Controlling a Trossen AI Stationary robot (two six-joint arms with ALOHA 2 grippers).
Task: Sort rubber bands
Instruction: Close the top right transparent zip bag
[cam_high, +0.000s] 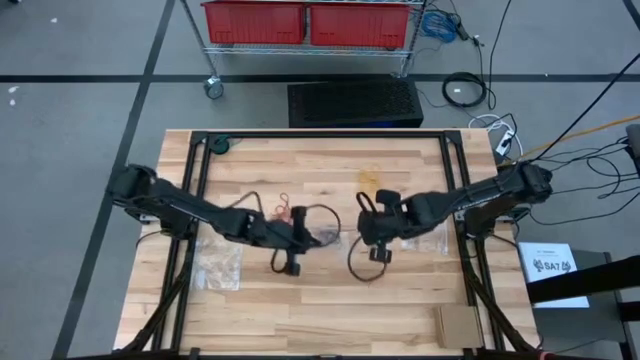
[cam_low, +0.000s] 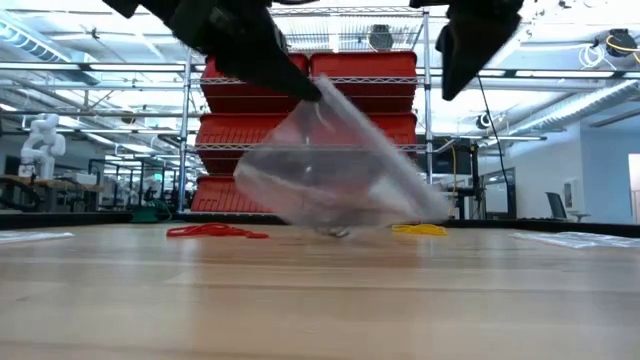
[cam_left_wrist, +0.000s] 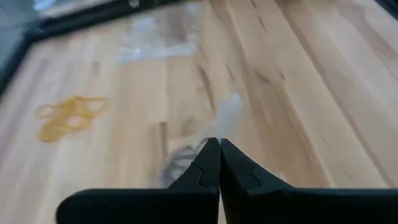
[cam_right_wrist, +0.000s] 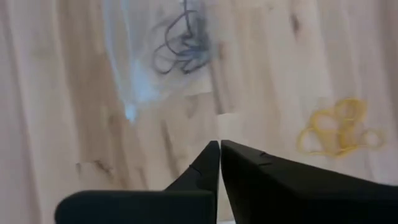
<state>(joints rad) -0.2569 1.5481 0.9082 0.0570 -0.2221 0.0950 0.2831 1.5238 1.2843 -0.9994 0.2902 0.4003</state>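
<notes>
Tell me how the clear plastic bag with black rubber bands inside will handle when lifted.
Probably floppy: the clear plastic bag sags from the left gripper's pinch. Likely light, since a corner grip holds it. The black rubber bands may slide inside.

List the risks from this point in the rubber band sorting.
1. The left end effector is shut on the clear bag, which hangs tilted above the table; the black bands inside may spill if its mouth dips.
2. The right end effector is shut with nothing visibly in it, so it may have missed a pick.
3. The yellow bands lie tangled, so several may lift together.
</notes>
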